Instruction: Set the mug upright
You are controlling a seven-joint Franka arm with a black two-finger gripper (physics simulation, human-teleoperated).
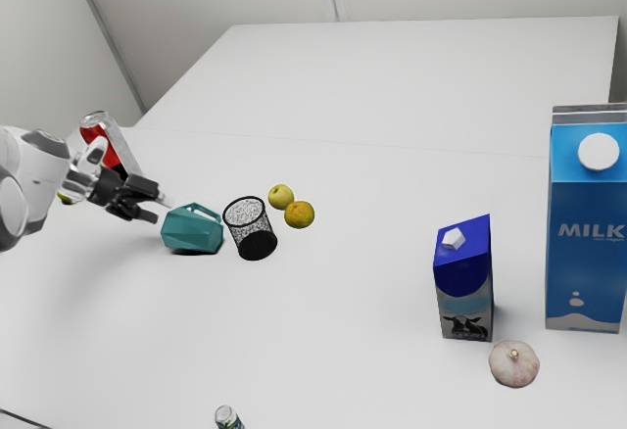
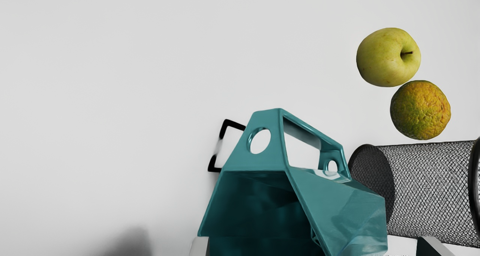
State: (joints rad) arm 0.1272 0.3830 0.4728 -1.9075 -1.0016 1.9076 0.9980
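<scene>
One teal mug point(image 1: 192, 229) lies on its side on the desk point(image 1: 392, 204), its handle upward and its mouth facing the tool point(image 1: 158, 209), just beside the mesh bin point(image 1: 251, 229). The tool is wide open and has hold of nothing, so I judge the step is grasping; next it should advance carefully, close on the mug, then turn it mouth upward.

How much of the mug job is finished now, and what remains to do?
Done: the hand is at the mug, open fingers on either side. In progress: probably the grip, with a gap still visible beside one finger. Left: closing, then righting the mug, which lies sideways.
</scene>
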